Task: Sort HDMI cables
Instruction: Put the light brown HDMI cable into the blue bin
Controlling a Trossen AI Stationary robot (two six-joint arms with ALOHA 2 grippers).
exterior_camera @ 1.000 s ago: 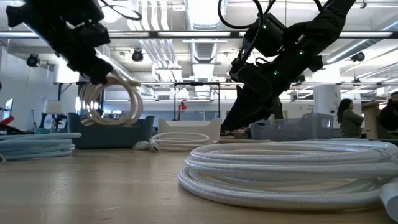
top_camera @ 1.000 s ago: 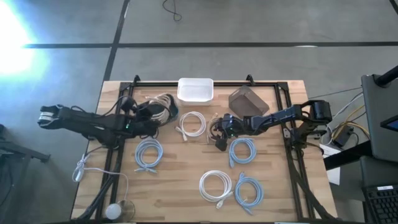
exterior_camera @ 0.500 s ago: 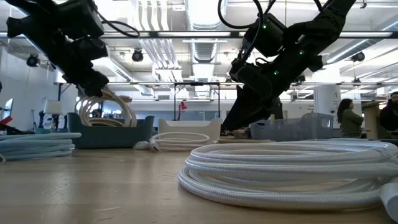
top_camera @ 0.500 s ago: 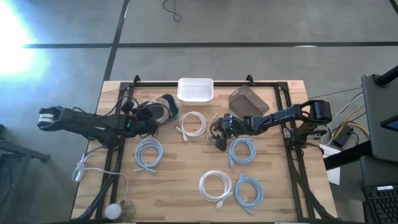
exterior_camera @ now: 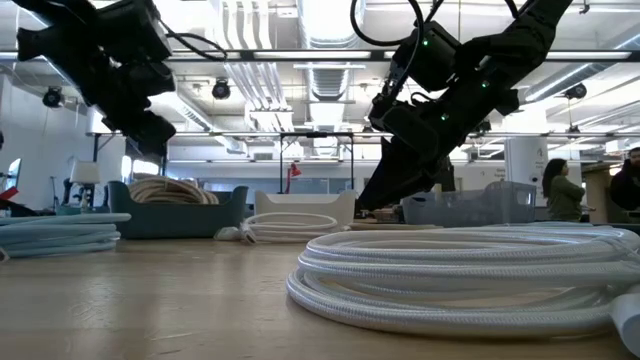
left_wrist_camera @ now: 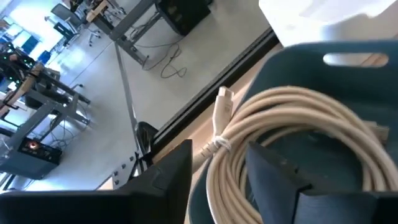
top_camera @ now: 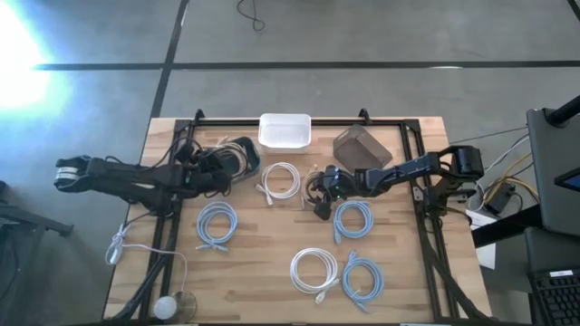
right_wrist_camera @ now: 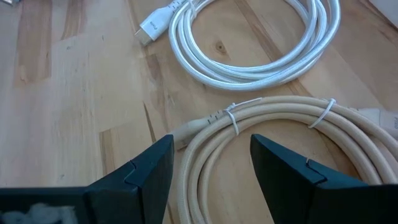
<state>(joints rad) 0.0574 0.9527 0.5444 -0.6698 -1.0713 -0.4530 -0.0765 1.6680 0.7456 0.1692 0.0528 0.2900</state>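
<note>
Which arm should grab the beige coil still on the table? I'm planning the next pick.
Right. The right gripper hangs open directly over the beige coil, while the left gripper is open above the blue bin.

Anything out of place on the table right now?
Only the loose white cord with a round puck end, trailing near the table's left edge; it isn't a coil. The coiled cables lie flat, apart.

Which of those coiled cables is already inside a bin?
The tan-beige coil in the dark teal bin, under the left arm. The others lie on the table.
</note>
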